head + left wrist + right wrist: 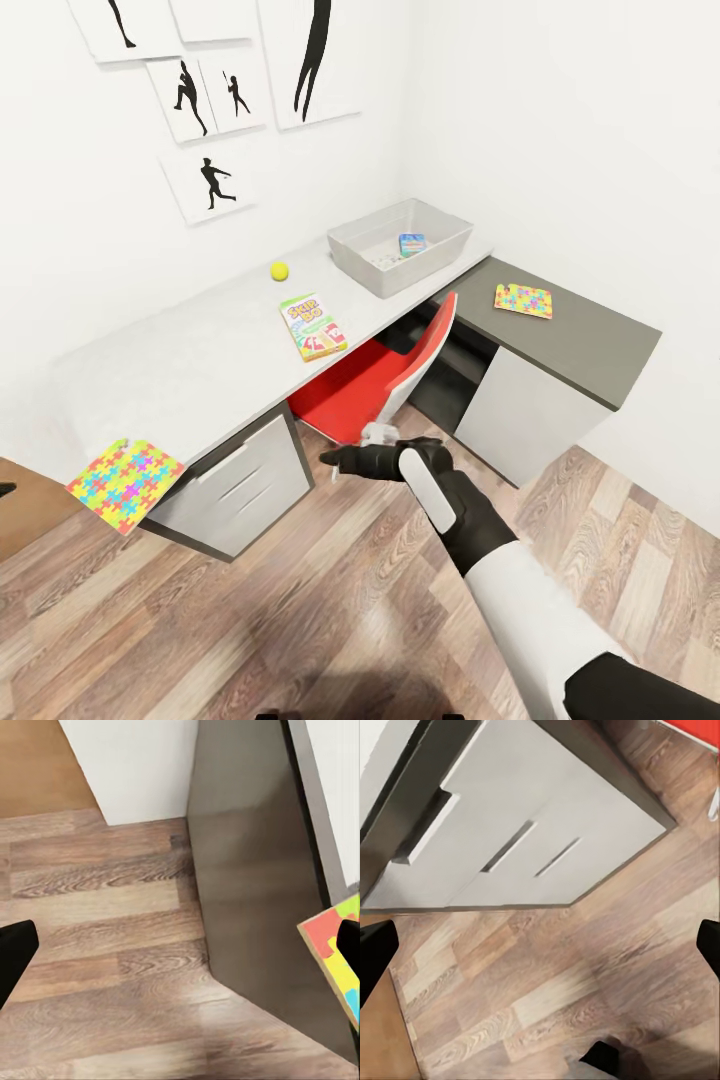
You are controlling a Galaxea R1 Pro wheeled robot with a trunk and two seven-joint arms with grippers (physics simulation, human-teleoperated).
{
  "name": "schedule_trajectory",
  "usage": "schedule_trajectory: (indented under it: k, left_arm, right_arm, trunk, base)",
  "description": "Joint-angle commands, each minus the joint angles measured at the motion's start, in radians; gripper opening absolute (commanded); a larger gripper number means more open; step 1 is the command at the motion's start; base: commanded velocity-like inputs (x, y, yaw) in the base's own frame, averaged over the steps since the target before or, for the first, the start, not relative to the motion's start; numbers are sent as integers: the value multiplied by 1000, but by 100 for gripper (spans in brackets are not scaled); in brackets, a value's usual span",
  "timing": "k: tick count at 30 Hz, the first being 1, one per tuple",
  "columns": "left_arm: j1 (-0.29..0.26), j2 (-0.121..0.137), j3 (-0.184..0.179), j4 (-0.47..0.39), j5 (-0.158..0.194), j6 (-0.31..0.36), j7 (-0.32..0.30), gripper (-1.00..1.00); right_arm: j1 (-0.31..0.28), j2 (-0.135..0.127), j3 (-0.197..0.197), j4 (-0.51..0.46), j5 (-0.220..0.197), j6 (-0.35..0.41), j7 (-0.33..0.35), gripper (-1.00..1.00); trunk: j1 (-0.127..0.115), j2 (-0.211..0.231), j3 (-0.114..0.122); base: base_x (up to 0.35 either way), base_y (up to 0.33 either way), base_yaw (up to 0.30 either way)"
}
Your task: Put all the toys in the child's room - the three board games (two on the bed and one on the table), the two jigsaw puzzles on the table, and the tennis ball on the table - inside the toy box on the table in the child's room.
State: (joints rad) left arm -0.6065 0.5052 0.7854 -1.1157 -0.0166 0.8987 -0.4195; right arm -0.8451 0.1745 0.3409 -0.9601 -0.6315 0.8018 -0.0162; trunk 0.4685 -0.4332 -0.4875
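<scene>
The grey toy box [368, 266] stands at the desk's far corner with a small board game [411, 243] inside it. A yellow tennis ball [279, 270] and the green Skip-Bo board game [313, 326] lie on the light desk top [200, 365]. One colourful jigsaw puzzle [125, 483] overhangs the desk's near left end, and its edge [336, 952] also appears in the left wrist view. The second jigsaw puzzle [523, 300] lies on the dark desk wing. My right gripper [335, 462] hovers open and empty over the floor before the drawers. My left gripper [180, 949] is open beside the desk's end.
A red chair [390, 380] is tucked under the desk between the drawer unit [235, 485] and the dark wing's cabinet [530, 410]. Wooden floor [300, 600] spreads in front. A brown wooden surface [20, 515] sits at the left edge. Framed silhouettes [210, 185] hang on the wall.
</scene>
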Motion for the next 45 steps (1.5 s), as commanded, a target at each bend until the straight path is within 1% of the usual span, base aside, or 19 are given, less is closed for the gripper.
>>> schedule_trajectory:
  k: [1,6,10,15,25,26,27,30,33,42,45]
  left_arm:
    - [7,1,14,0,-1,9,-7,100]
    - [20,2,61,1,-3,14,-10,100]
    - [23,5,77,3,-4,16,-11,100]
    - [23,11,87,3,-4,16,-12,100]
    - [24,15,97,4,0,25,-14,100]
    - [24,18,100,4,2,34,-14,100]
    - [24,24,122,4,5,55,-15,100]
    - [24,26,130,4,6,60,-15,100]
    - [24,26,133,4,7,62,-15,100]
    - [24,26,136,4,10,65,-15,100]
    - [24,26,136,4,11,66,-15,100]
  right_arm:
    - [19,0,1,-3,-2,-3,-1,100]
    - [92,0,4,-3,1,-47,0,100]
    - [133,0,5,-3,5,-84,1,100]
    - [158,0,7,-5,7,-95,1,100]
    - [172,0,8,-4,1,-99,5,100]
    - [172,0,9,-3,1,-99,6,100]
    - [173,0,18,2,2,-100,8,100]
    - [173,0,24,4,1,-101,9,100]
    - [173,0,27,4,0,-105,10,100]
    - [173,0,31,34,0,-157,11,100]
    - [173,0,31,36,0,-161,27,100]
  trunk:
    - [1,-2,-1]
    - [1,-2,-1]
    - [1,-2,-1]
    - [1,-2,-1]
    - [1,-2,-1]
    - [1,-2,-1]
    - [1,-2,-1]
    - [1,-2,-1]
    - [1,-2,-1]
    - [1,-2,-1]
    - [1,-2,-1]
  base:
    - [0,0,0]
    - [0,0,0]
    - [0,44,0]
    - [0,155,0]
    - [0,34,0]
    - [0,37,0]
    - [0,98,0]
    - [0,85,0]
    - [0,39,0]
    - [0,44,0]
    - [0,132,0]
